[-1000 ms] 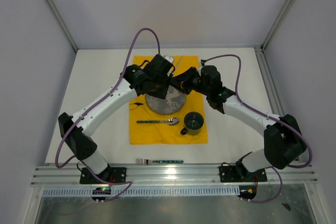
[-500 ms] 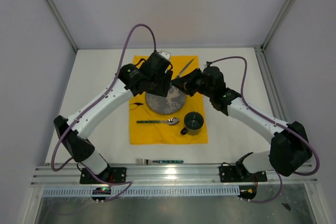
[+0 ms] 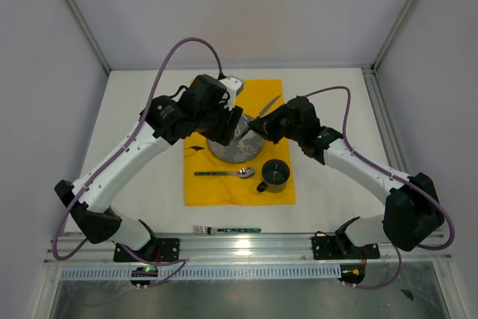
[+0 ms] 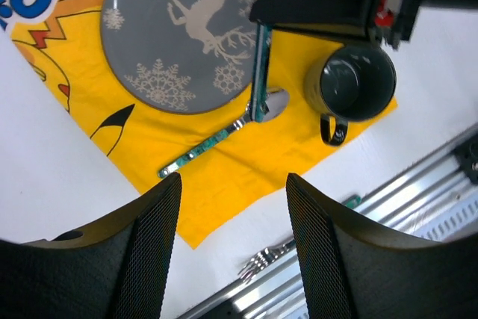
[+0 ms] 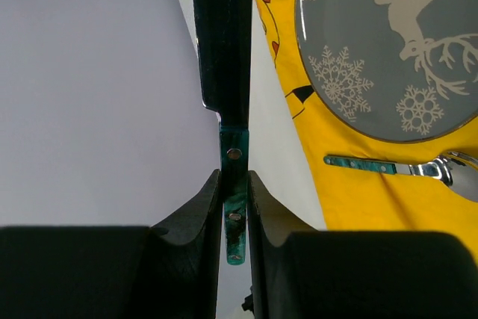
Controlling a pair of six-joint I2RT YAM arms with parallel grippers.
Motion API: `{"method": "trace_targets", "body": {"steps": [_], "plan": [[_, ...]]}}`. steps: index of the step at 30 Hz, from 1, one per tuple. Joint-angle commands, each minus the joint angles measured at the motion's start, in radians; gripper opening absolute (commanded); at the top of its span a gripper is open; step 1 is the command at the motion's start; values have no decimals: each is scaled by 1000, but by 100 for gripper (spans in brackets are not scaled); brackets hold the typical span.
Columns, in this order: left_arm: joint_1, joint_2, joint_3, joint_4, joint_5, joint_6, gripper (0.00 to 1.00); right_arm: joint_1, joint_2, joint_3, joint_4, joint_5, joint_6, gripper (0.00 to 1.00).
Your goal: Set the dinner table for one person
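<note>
— What is different now?
— The left arm [image 3: 134,158] swings out to its own left, elbow and cable with it. The left gripper [image 4: 233,183] slides leftward along the plate's [image 3: 237,147] far edge.
— And the right?
— The right gripper [image 5: 233,203] edges rightward. Its knife [image 3: 269,104] seems to lean further right, though it looks thin from above.
</note>
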Motion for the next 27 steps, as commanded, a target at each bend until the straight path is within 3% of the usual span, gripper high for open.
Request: {"method": "trace_targets", "body": {"steps": [1, 8, 18, 22, 27], "plan": [[-23, -10, -13, -60, 153, 136, 60, 6, -27, 22, -27, 28, 47, 3], [-83, 69, -28, -91, 84, 207, 50, 6, 19, 15, 2, -31, 163, 3], [-149, 142, -145, -19, -422, 244, 49, 6, 15, 8, -9, -103, 226, 3], [-183, 145, -218, 38, -604, 256, 42, 6, 13, 11, -12, -105, 225, 3], [-244, 178, -206, 55, -723, 299, 38, 6, 29, 31, -20, -122, 205, 3]]}}
